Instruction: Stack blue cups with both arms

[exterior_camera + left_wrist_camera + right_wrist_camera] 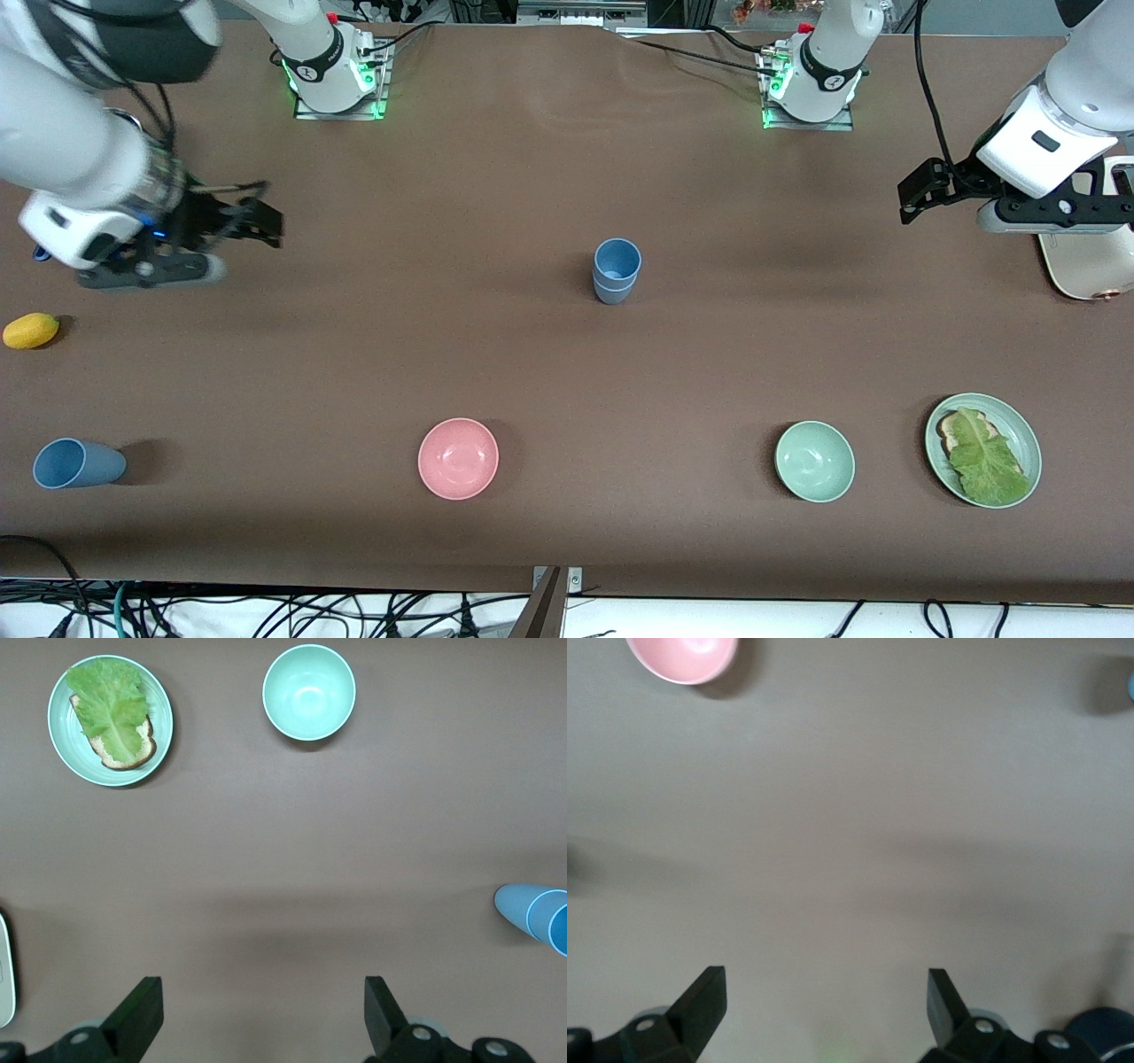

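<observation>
Cups (617, 270) stacked, between both claws

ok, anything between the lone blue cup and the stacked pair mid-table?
Nothing visible. Bare table runs from the lone cup to the stack; the pink bowl sits off that line, nearer the camera. Right gripper is open and empty.

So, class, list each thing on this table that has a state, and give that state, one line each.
stacked blue cups: upright, nested, mid-table
lone blue cup: upright
pink bowl: upright, empty
green bowl: upright, empty
green plate: holds bread and lettuce
left gripper: open, empty
right gripper: open, empty
</observation>
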`<action>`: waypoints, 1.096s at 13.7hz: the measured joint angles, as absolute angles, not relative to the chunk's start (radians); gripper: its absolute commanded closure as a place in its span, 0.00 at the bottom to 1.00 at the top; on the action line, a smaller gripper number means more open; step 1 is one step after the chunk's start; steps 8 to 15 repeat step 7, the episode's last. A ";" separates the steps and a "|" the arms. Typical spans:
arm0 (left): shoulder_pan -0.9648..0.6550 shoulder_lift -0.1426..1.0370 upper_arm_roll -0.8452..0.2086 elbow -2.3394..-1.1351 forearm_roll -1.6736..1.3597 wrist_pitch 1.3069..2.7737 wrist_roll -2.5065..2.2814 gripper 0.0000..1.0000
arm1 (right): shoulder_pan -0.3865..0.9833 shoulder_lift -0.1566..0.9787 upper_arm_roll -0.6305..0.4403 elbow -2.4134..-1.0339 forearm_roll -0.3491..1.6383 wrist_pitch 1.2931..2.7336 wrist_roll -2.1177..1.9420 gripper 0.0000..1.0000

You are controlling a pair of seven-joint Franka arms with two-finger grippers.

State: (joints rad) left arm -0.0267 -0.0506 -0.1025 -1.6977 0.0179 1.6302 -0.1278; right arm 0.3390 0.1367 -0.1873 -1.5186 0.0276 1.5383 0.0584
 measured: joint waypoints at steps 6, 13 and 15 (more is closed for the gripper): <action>-0.027 -0.051 -0.103 -1.698 0.018 1.630 -0.128 0.00 | 0.248 0.034 -0.154 -1.619 0.028 1.599 0.017 0.00; -0.027 -0.051 -0.103 -1.698 0.018 1.630 -0.128 0.00 | 0.248 0.040 -0.151 -1.609 0.028 1.599 0.017 0.00; -0.027 -0.051 -0.103 -1.698 0.018 1.630 -0.128 0.00 | 0.248 0.040 -0.151 -1.609 0.028 1.599 0.017 0.00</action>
